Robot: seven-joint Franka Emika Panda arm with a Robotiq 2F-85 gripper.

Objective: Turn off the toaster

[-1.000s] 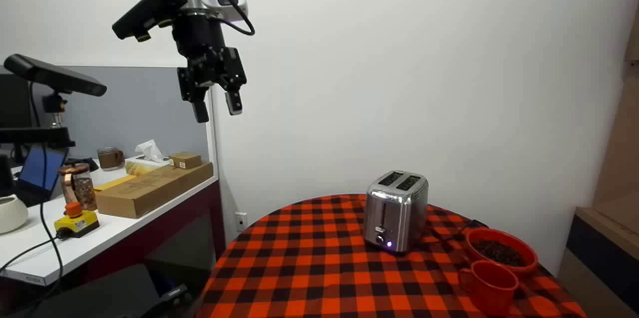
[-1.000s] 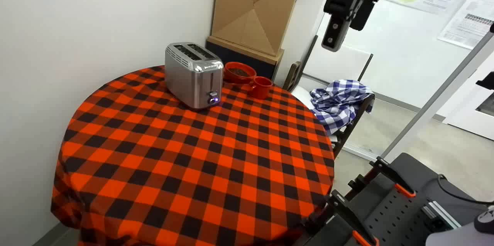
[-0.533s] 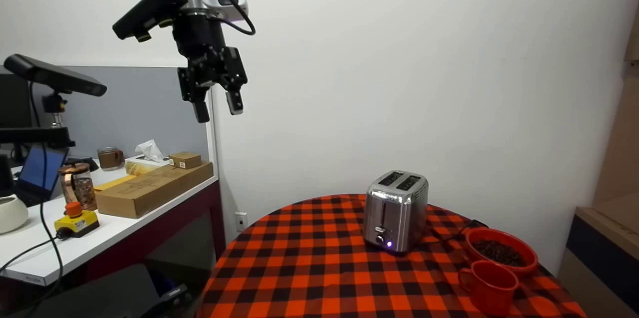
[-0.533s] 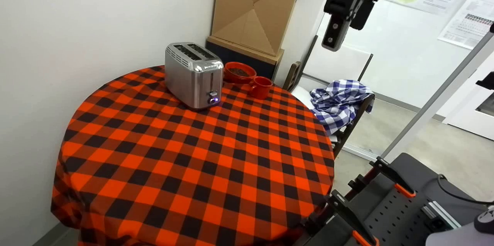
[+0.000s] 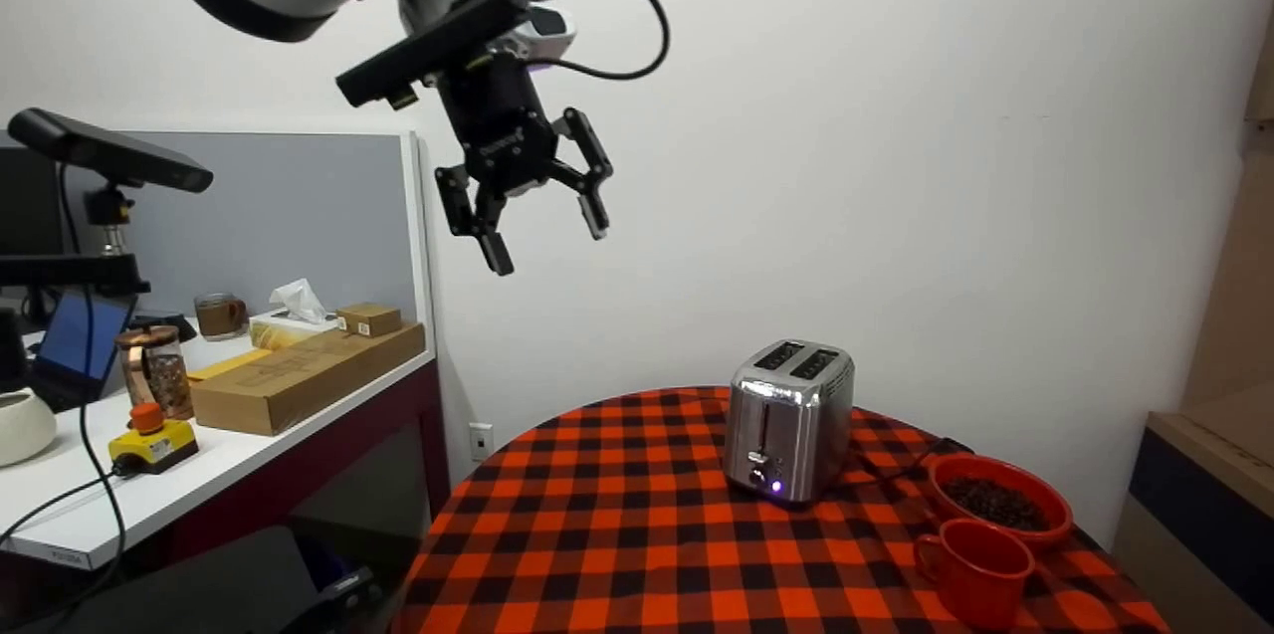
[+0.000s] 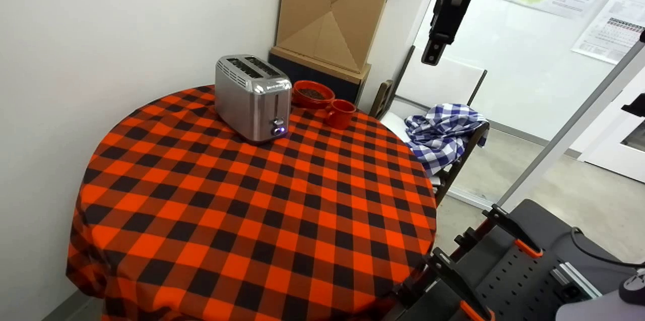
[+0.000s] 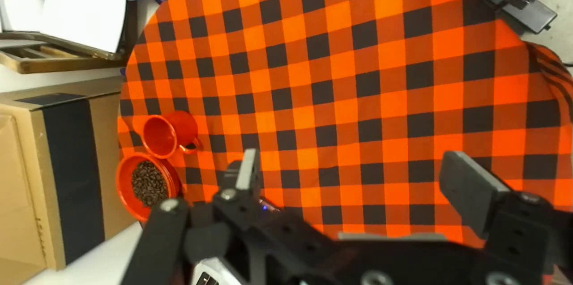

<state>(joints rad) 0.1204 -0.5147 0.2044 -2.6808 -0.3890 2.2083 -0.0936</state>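
The shiny silver two-slot toaster (image 5: 791, 425) stands upright on the red-and-black checked table; it also shows in an exterior view (image 6: 249, 102). A small purple-blue light glows low on its front, beside a knob and below a lever. In the wrist view only a corner of the toaster (image 7: 210, 275) and its light show, mostly hidden behind my gripper. My gripper (image 5: 548, 250) is open and empty, high above the table and well apart from the toaster. Both fingers, spread wide, show in the wrist view (image 7: 351, 162). One fingertip shows in an exterior view (image 6: 432, 54).
A red bowl (image 5: 995, 500) of dark beans and a red cup (image 5: 980, 574) stand beside the toaster. A dark cord (image 5: 896, 475) runs behind it. A wall borders the table. A cardboard box (image 6: 332, 13) stands behind. A white desk (image 5: 239, 425) and a chair (image 6: 448, 76) are nearby.
In an exterior view my arm has moved right and tilted, and the gripper has stayed wide open. The toaster, bowl and cup have not moved.
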